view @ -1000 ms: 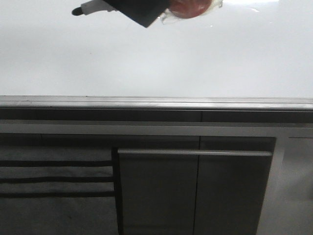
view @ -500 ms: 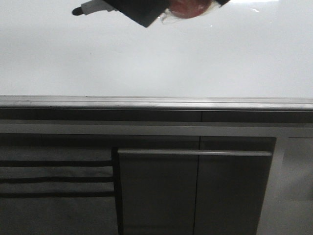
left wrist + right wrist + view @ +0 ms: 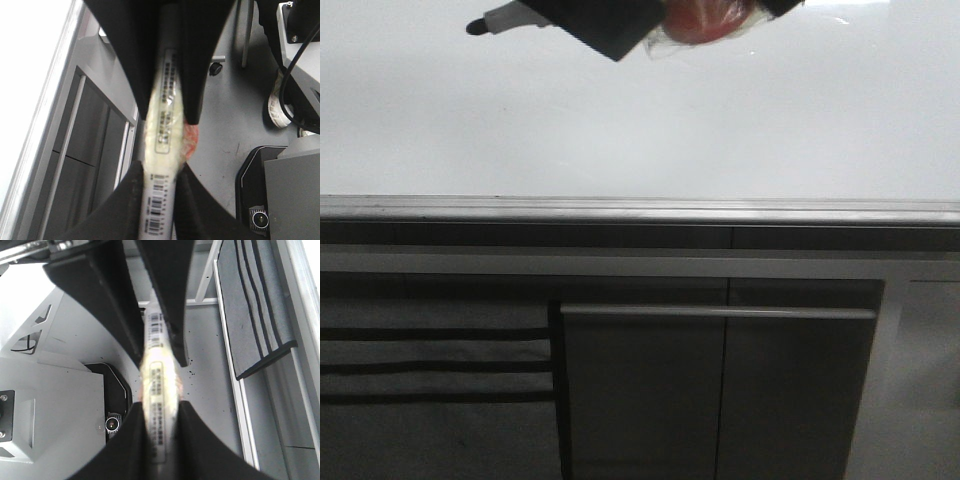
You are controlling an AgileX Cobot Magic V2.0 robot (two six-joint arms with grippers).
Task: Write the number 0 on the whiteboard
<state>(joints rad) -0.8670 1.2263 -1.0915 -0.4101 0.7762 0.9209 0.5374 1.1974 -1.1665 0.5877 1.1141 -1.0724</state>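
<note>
The whiteboard (image 3: 650,120) is bare in the front view, with no number 0 on it yet. Each wrist view shows a marker clamped between closed fingers: the left gripper (image 3: 162,150) and the right gripper (image 3: 157,390). Above the whiteboard's grey edge strip, a marker (image 3: 505,18) points its black tip left. To write well, I judge the tip should meet the board squarely with light pressure, tracing one closed oval.
</note>
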